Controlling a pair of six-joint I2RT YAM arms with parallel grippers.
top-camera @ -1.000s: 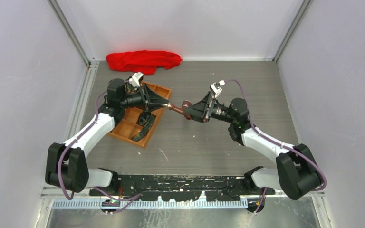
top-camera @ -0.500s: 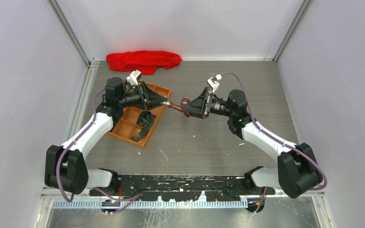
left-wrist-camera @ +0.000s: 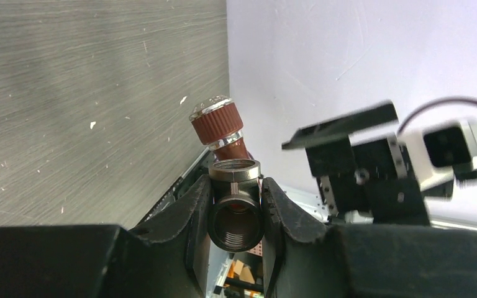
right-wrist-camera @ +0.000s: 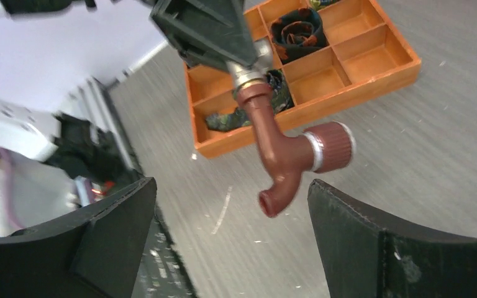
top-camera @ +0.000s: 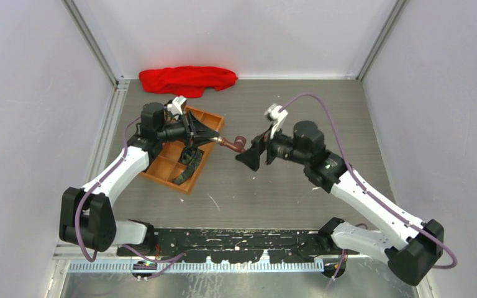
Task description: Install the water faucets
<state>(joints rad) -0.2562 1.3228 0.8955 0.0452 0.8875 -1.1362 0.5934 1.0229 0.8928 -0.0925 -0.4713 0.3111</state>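
Faucet [right-wrist-camera: 279, 158] is up in the air, middle of the top view, well clear of the table [top-camera: 286, 186]. It is held by one end only. The left claw [left-wrist-camera: 236, 198] is clamped tight on the silvery threaded collar, one finger on each side, and the open bore looks straight back at the left wrist camera. The reddish-brown pipe runs out past those fingertips. It bends, throws a ribbed knob with a silver ring off to one side, and ends in a small downturned spout.

The right claw [right-wrist-camera: 228, 205] sits spread wide, gripping nothing. In its own view one finger stands at each lower corner, with the faucet hanging between and beyond them. It touches neither.

Handling, as I read it: this is rigid metal, small and fairly light, with no give at all, so a grip either seats or skids. The smooth rounded body looks slippery. The ribbed knob offers bite but may well turn under load. I'd take it across the straight stretch just below the collar, or across the bend where the side branch stops it rolling, and keep the threads free.

Further out, an orange tray [right-wrist-camera: 360, 87] with dividers lies in the upper right of the right wrist view. A dark coiled strap [right-wrist-camera: 298, 26] sits in one compartment. A red cloth [top-camera: 186, 79] lies at the top of the overhead frame.
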